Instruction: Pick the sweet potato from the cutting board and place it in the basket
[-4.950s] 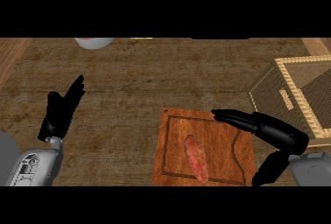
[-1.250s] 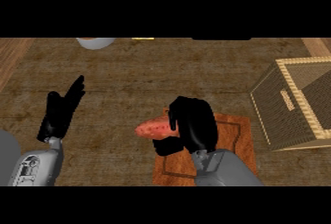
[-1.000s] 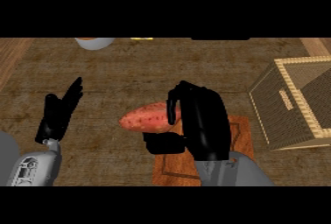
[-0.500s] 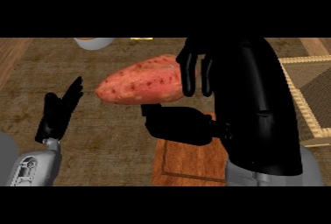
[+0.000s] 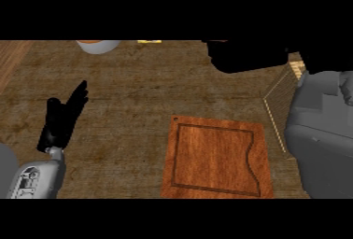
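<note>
The wooden cutting board (image 5: 214, 158) lies bare at lower centre. My right hand (image 5: 248, 56) is raised close to the view, a black mass at the top right, with its grey forearm (image 5: 321, 140) down the right edge. The sweet potato does not show on the board or the counter; the hand that held it a moment ago hides it. Only a strip of the wicker basket (image 5: 279, 100) shows beside the forearm. My left hand (image 5: 66, 119) rests open at the left, fingers up.
A grey bowl (image 5: 98, 45) sits at the counter's far edge, with a small yellow thing (image 5: 149, 41) to its right. Brown counter surface lies between the left hand and the board.
My right hand took the sweet potato off the board and lifted it up and to the right, towards the basket. The potato has passed out of sight. The left hand has not moved.
</note>
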Tool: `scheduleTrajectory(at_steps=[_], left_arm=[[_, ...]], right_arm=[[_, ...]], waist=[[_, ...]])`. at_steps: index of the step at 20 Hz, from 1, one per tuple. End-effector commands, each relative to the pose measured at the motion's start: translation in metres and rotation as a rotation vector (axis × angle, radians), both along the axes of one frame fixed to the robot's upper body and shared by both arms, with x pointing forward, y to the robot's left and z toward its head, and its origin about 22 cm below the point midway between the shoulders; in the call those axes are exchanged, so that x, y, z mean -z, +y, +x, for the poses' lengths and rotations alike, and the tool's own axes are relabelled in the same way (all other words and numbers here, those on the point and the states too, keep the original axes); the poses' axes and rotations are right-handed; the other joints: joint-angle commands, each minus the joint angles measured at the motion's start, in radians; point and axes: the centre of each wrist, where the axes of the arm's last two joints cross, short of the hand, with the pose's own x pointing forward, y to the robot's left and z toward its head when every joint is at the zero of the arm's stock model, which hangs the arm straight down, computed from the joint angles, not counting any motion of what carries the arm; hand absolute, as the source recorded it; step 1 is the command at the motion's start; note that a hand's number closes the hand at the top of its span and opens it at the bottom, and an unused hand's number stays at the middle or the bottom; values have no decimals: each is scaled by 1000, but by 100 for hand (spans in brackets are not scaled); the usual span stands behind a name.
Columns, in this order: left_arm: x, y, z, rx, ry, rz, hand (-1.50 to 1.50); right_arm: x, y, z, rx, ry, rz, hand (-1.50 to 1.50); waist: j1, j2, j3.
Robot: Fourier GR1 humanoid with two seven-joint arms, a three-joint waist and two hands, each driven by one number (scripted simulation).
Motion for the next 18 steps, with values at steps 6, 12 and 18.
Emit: scheduleTrajectory(at_steps=[6,12,18], left_arm=[[3,9,-5,0,14,11,0],[13,-3,4,0,3,8,0],[3,14,-5,-6,-2,4,0]], right_arm=[[-3,-70,44,295,264,-267,150],[2,-142,47,379,293,-320,150],[38,-188,22,295,289,-296,150]], waist=[[-3,4,1],[-6,8,1],[0,5,2]])
